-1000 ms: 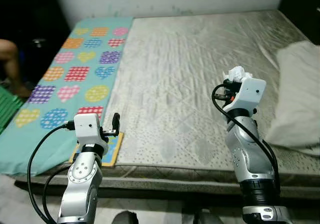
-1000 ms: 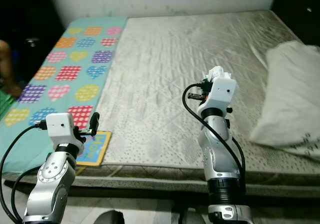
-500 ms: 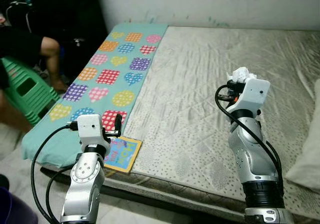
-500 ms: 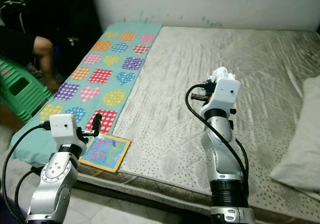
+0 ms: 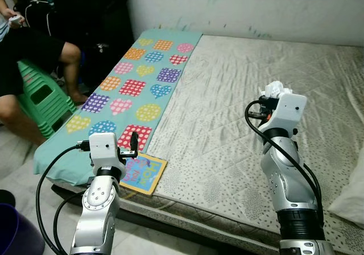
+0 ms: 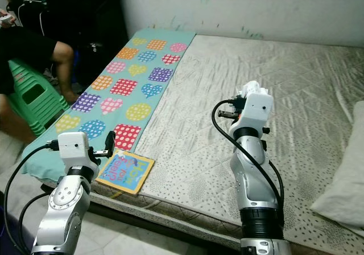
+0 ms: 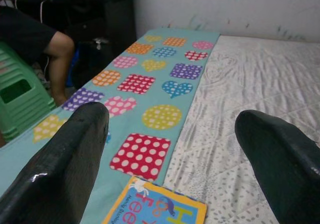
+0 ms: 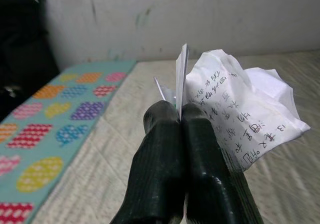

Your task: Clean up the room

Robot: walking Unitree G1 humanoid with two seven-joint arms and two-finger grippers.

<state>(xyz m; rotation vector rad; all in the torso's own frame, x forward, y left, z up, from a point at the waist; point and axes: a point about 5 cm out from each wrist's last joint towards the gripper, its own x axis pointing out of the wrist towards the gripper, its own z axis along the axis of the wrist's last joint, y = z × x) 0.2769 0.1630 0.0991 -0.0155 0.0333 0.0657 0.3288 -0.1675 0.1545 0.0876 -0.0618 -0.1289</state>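
Two silver arms were held up in front of a big bed (image 5: 239,124). The right gripper (image 8: 181,115) had its black fingers pressed tight together on a crumpled paper (image 8: 235,109) with writing on it, and it held that paper up in the air above the grey mattress. The left gripper (image 7: 170,149) had its fingers wide apart with nothing between them, and it hung near the bed's front edge, short of and high above a colourful picture book (image 6: 124,171). The book lay flat at the edge of the mattress, partly on a teal cloth (image 5: 122,104) with dotted hearts and squares. A white pillow (image 6: 344,175) lay far off on the right side. A person's legs (image 5: 34,67) showed beside a green plastic stool (image 5: 42,98) on the left
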